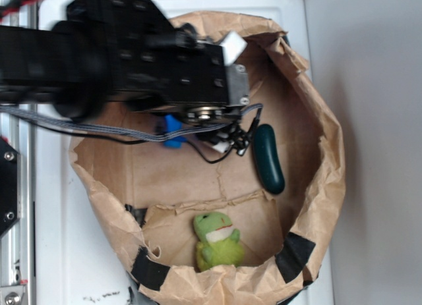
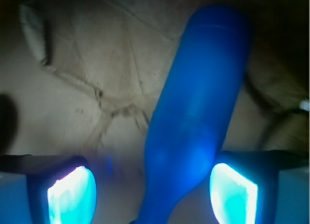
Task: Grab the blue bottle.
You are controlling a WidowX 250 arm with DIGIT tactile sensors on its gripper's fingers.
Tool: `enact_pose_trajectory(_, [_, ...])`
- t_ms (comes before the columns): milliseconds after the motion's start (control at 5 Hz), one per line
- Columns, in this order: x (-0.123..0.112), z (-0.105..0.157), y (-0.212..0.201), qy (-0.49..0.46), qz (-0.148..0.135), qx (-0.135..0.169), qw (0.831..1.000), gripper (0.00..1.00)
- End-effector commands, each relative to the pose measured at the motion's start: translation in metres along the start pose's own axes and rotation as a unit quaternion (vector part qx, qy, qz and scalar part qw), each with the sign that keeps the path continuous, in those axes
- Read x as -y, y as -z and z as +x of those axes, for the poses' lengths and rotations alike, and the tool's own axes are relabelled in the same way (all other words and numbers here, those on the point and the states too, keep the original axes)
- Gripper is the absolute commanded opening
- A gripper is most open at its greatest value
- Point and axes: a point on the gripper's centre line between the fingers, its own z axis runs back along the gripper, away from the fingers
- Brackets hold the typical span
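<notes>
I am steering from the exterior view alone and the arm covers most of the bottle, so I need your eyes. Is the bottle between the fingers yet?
Observer: Yes. In the wrist view the blue bottle lies between the two fingers of the gripper, nearer the right-hand one in that image.
Operator: Are the pads touching it?
Observer: The right-hand pad looks close to or against it; on the other side a clear gap shows. The gripper is open.
Operator: Which way does the bottle lie?
Observer: Its long axis runs away from the camera, tilted slightly right in the image, on the brown paper.
Operator: Anything else in the grasp?
Observer: No, only paper shows between the fingers besides the bottle.
</notes>
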Motion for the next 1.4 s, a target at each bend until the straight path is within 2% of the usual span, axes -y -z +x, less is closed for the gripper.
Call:
enact_pose_trajectory(0, [-0.017, 0.039, -0.003, -0.052, -0.020, 0.041, 0.998, 1.00])
enact_pose_trajectory(200, [-0.027, 0.032, 0.003, -0.045, -0.031, 0.059, 0.997, 0.00])
enact_pose_trajectory(400, [-0.033, 0.028, -0.011, -0.026, -0.043, 0.052, 0.997, 0.00])
enact_pose_trajectory(600, [-0.033, 0.014, -0.050, 0.072, -0.077, 0.058, 0.993, 0.00])
enact_pose_trajectory(800, [-0.025, -0.002, -0.081, 0.191, -0.111, 0.078, 0.972, 0.00])
enact_pose_trajectory(1000, [-0.022, -0.009, -0.106, 0.259, -0.124, 0.065, 0.956, 0.00])
enact_pose_trajectory(1200, [-0.021, -0.023, -0.129, 0.286, -0.111, 0.065, 0.950, 0.00])
